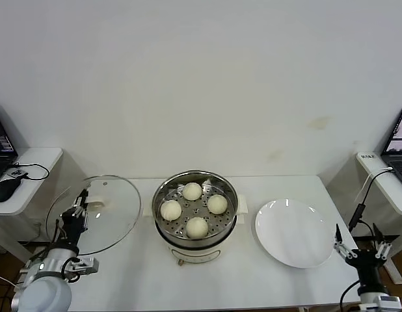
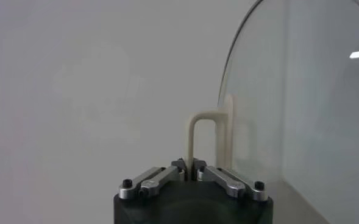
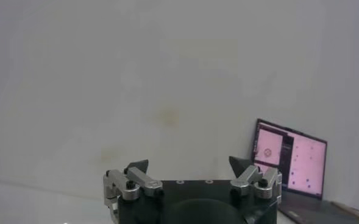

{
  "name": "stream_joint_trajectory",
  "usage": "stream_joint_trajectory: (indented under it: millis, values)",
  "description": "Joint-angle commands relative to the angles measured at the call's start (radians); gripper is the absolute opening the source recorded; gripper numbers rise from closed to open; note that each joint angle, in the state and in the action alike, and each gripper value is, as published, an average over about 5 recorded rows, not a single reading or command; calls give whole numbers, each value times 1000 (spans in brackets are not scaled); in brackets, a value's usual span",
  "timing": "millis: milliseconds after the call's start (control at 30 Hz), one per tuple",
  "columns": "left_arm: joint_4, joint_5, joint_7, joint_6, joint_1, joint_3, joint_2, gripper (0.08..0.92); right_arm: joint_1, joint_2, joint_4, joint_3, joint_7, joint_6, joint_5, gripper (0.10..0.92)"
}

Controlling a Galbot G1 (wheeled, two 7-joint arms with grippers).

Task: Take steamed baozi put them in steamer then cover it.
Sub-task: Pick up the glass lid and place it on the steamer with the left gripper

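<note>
Several cream-white baozi sit on the perforated tray inside the steel steamer at the table's middle. The glass cover hangs tilted on its edge, left of the steamer and apart from it. My left gripper is shut on its cream handle, the jaws pinched on the handle's thin bar. The cover's rim curves up beside the handle in the left wrist view. My right gripper stands open at the table's right front corner, pointing forward, with nothing between its fingertips.
A flat white plate lies right of the steamer with nothing on it. Side tables with a laptop on the right and a mouse with cables on the left flank the table. A bare wall stands behind.
</note>
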Motion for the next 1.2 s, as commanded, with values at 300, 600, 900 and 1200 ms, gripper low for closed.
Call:
stream_joint_trajectory:
  millis: [300, 600, 900, 1200]
  values:
    - [-73, 47, 146, 228, -354, 500, 9, 138, 8, 79, -64, -146, 31, 42, -210, 823]
    - [-5, 297, 281, 278, -430, 587, -163, 138, 21, 106, -100, -178, 60, 60, -282, 823]
    - [77, 380, 305, 276, -460, 615, -313, 138, 23, 125, -116, -202, 68, 75, -325, 823]
    - [116, 449, 306, 263, -437, 623, -388, 138, 15, 128, -122, -208, 70, 88, -321, 823]
